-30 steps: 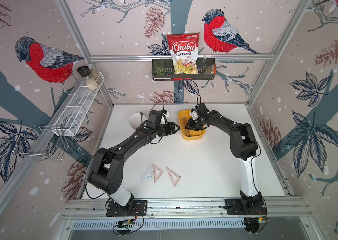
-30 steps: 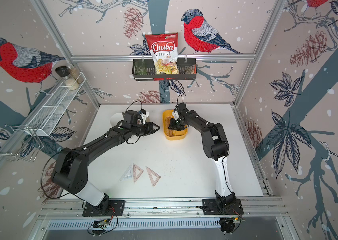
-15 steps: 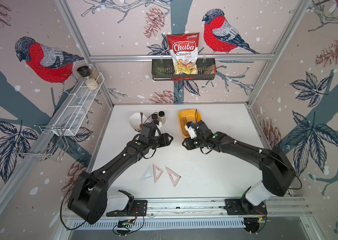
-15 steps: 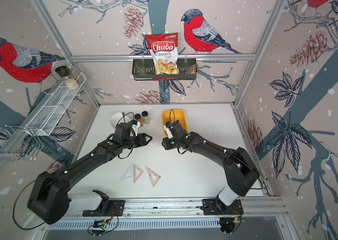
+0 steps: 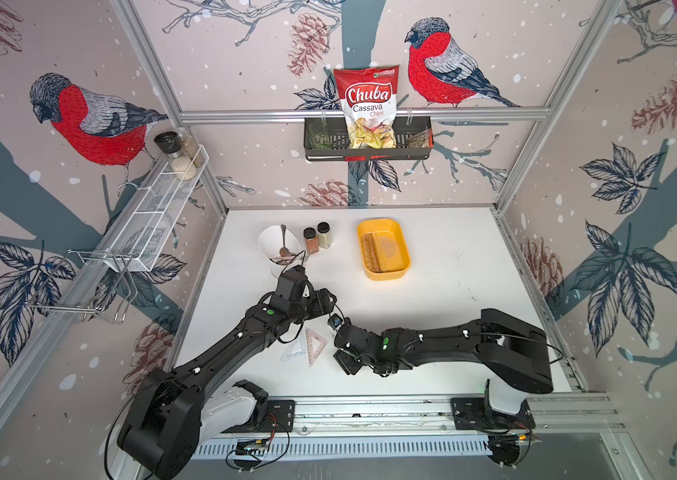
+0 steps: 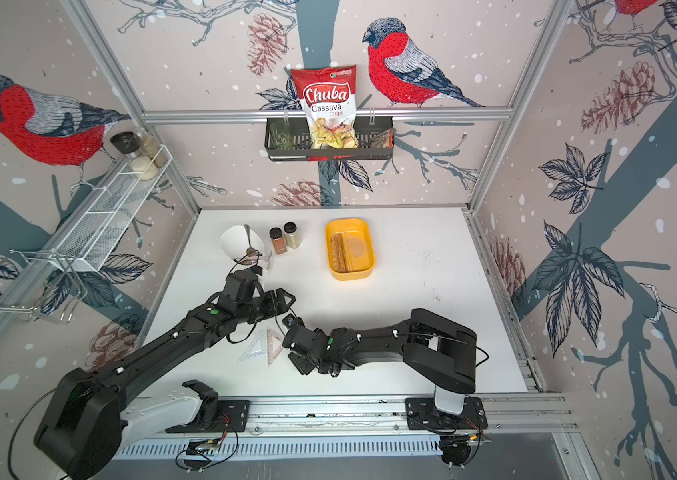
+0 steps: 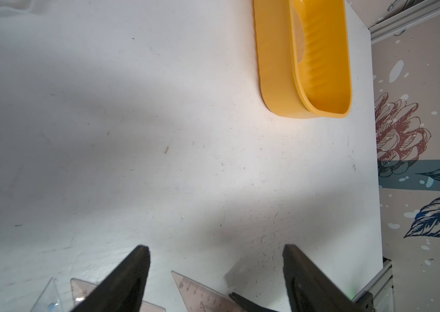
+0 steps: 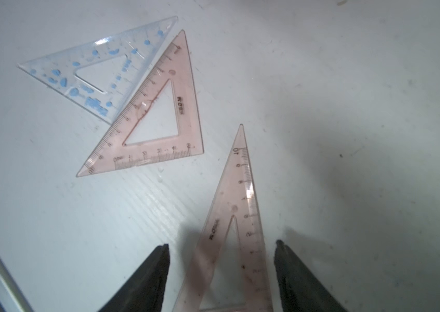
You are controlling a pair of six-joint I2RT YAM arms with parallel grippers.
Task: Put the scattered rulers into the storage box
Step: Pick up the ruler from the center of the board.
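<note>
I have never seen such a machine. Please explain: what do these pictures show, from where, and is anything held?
Two black robot arms stand at a white table, each ending in a gripper. Two pictures look down from above; two come from wrist cameras. The left gripper and right gripper are open and hold nothing. Three triangular set squares lie on the table: a clear one, a wide pink one, and a narrow pink one just below the right gripper. At the back, the yellow storage box already holds rulers.
</note>
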